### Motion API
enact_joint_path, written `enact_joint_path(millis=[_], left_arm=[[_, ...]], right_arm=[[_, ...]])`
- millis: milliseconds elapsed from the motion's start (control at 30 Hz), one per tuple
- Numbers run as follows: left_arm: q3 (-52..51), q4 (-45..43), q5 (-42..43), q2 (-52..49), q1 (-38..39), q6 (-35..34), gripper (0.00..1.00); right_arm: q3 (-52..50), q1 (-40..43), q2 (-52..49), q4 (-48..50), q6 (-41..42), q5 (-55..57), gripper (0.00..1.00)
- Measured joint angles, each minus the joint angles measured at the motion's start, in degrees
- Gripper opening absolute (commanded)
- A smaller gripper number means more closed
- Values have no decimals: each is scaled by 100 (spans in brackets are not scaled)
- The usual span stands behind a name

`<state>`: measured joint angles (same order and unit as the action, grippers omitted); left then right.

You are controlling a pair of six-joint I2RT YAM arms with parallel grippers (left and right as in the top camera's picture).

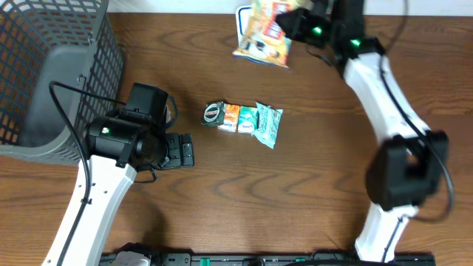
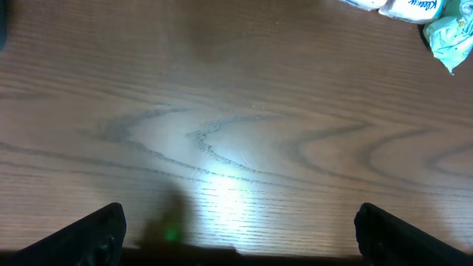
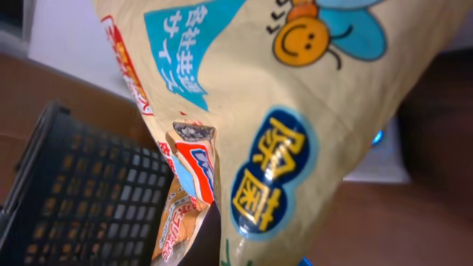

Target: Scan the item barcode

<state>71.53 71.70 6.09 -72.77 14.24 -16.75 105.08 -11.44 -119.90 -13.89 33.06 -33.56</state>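
The item is a tan bag [image 1: 264, 31] with a bee drawing and blue labels, held in the air at the table's far edge. My right gripper [image 1: 294, 22] is shut on it from the right. In the right wrist view the bag [image 3: 295, 125] fills the frame and hides the fingers; no barcode shows on the side I see. My left gripper [image 1: 185, 150] hovers over the bare wood at the left, jaws wide apart with nothing between them. Its dark fingertips [image 2: 96, 236] sit at the bottom corners of the left wrist view.
A grey mesh basket [image 1: 52, 74] stands at the far left, also seen as the basket [image 3: 81, 199] under the bag. Several small packets [image 1: 247, 120] lie mid-table; the teal packet [image 2: 447, 33] is ahead of my left gripper. A white box [image 3: 380, 159] with a blue light sits behind the bag.
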Motion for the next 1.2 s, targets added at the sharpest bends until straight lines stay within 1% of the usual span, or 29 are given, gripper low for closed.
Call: enact_joint_path(millis=[133,300,500,600,800,900,1000,1200], left_arm=[[0,4,0,0,0,0,98],[0,2,0,0,0,0,98],[0,4,0,0,2,0,98],[0,4,0,0,0,0,98],[0,4,0,0,2,0,98],[0,4,0,0,2,0,98],[0,4,0,0,0,0,98],[0,2,0,0,2,0,98]], right_arm=[[911,-192,-1012,-22,203,-197,1],[1425,-271,-1698,87,424,-291,1],[1510,-254,-1969,111,540,-267,1],[1512,-238,-2000,-114,555,-125,1],[1532,-136,-2000,-127,555,-162,1],[1596,42,-2000,-225,555,-282,1],[1714,356,-1987,-577,525,-361,1],[1722,1480,-1759,-1910,181,-179,1]])
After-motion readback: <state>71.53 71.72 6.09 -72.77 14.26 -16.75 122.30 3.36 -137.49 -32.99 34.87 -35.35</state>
